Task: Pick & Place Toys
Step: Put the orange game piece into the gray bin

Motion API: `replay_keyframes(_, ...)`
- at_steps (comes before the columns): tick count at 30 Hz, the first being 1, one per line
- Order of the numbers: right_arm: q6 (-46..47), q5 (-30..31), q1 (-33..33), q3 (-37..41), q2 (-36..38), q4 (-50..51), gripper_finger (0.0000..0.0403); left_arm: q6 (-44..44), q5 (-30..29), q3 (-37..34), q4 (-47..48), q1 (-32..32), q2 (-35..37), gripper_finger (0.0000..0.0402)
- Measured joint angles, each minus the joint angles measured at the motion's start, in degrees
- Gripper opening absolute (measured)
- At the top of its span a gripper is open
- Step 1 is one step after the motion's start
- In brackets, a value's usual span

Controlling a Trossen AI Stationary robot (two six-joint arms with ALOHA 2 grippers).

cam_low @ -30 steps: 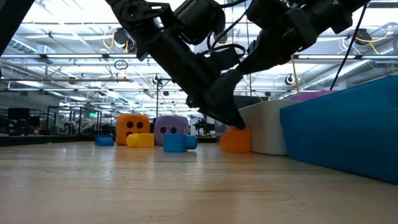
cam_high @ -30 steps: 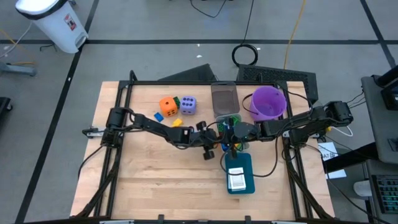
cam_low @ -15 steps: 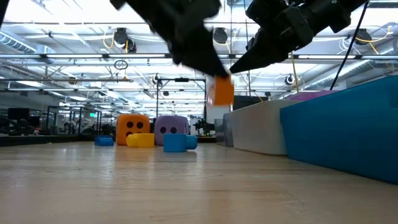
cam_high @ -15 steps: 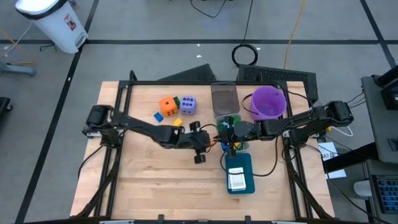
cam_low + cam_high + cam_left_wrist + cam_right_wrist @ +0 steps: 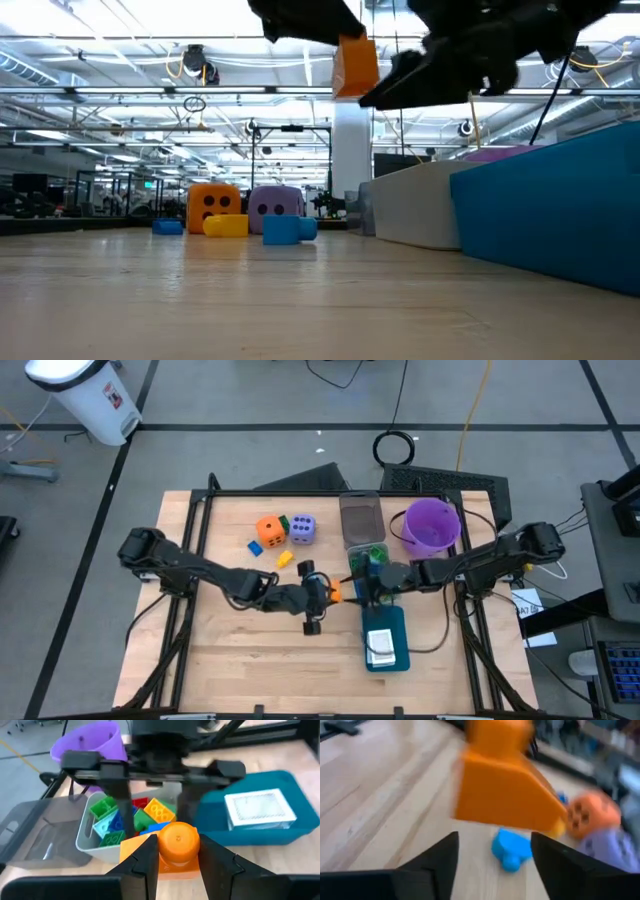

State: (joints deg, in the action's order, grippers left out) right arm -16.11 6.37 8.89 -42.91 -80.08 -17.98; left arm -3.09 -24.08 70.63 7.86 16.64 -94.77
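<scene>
My left gripper (image 5: 179, 851) is shut on an orange block (image 5: 172, 845) and holds it in the air just left of a grey bin (image 5: 85, 837) of coloured blocks. In the high view the orange block (image 5: 336, 592) hangs between the two grippers. My right gripper (image 5: 492, 855) faces it from the right, open, with nothing between its fingers. An orange die (image 5: 270, 528) and a lavender die (image 5: 301, 528) rest on the table at the far left, with a blue block (image 5: 255, 546) and a yellow block (image 5: 284, 558) beside them. My left gripper pinches the orange block between its two fingers at the round stud (image 5: 178, 839) on the block's top. The fingers slant down from the table's left side. The block (image 5: 355, 65) is lifted clear of the table and hangs a little tilted.
A teal tray (image 5: 392, 622) with a white card (image 5: 380, 648) lies near the table's right front. A purple bucket (image 5: 432, 525) stands at the far right, next to a second, clear bin (image 5: 361, 515). Bare wood lies at the near left.
My left gripper has risen and drawn back toward the table's left edge, taking the orange block with it. The block stood on the table beside the grey bin and now hangs high, clear of the table.
</scene>
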Motion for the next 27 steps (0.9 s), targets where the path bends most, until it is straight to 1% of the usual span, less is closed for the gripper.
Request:
replay_keyframes(1, -2.88, 0.07, 0.73, 0.93, -0.68, -3.38, 0.0228, 0.01, 0.03, 0.00, -0.43, 0.14, 0.01, 0.0116)
replay_keyframes(3, -9.02, 2.47, 2.12, 1.66, -2.95, -9.23, 0.0250, -0.01, 0.02, 0.02, -0.99, 0.51, 0.10, 0.0116)
replay_keyframes(6, -18.41, 10.52, 4.19, 1.79, -4.98, -13.16, 0.0274, 0.04, -0.02, 0.04, -2.17, 0.76, 0.10, 0.0116)
replay_keyframes(9, -25.21, 17.41, 5.12, 1.77, -7.03, -17.46, 0.0287, -0.44, 0.54, 0.09, -2.29, 0.75, 0.17, 0.0116)
replay_keyframes(11, -26.80, 20.84, 5.27, 1.58, -7.17, -20.28, 0.0290, -0.62, 0.84, -0.08, -1.72, 0.77, -0.20, 0.0116)
replay_keyframes(14, -26.61, 23.65, 5.22, 1.60, -7.44, -20.46, 0.0289, -0.87, 0.79, -0.08, -2.06, 0.77, 0.01, 0.0116)
replay_keyframes(16, -26.32, 23.38, 5.22, 1.64, -7.48, -21.09, 0.0286, -0.97, 0.49, -0.02, -2.19, 0.77, 0.01, 0.0116)
replay_keyframes(17, -26.50, 21.96, 5.27, 1.63, -7.37, -21.82, 0.0285, -1.11, 0.18, -0.02, -2.00, 0.77, -0.04, 0.0116)
replay_keyframes(20, -27.05, 14.74, 5.80, 1.61, -7.42, -22.40, 0.0282, -1.58, -0.80, -0.02, -2.36, 0.77, -0.06, 0.0116)
replay_keyframes(22, -27.08, 11.85, 6.11, 1.64, -7.69, -24.23, 0.0281, -1.91, -0.80, -0.02, -3.42, 0.77, -0.06, 0.0116)
replay_keyframes(24, -27.09, 11.11, 6.33, 1.61, -8.09, -27.19, 0.0279, -1.66, -0.17, -0.02, -5.41, 0.77, -0.06, 0.0115)
replay_keyframes(27, -26.90, 9.69, 6.77, 1.64, -8.15, -28.73, 0.0279, -1.32, 0.67, -0.02, -7.51, 0.75, -0.04, 0.0120)
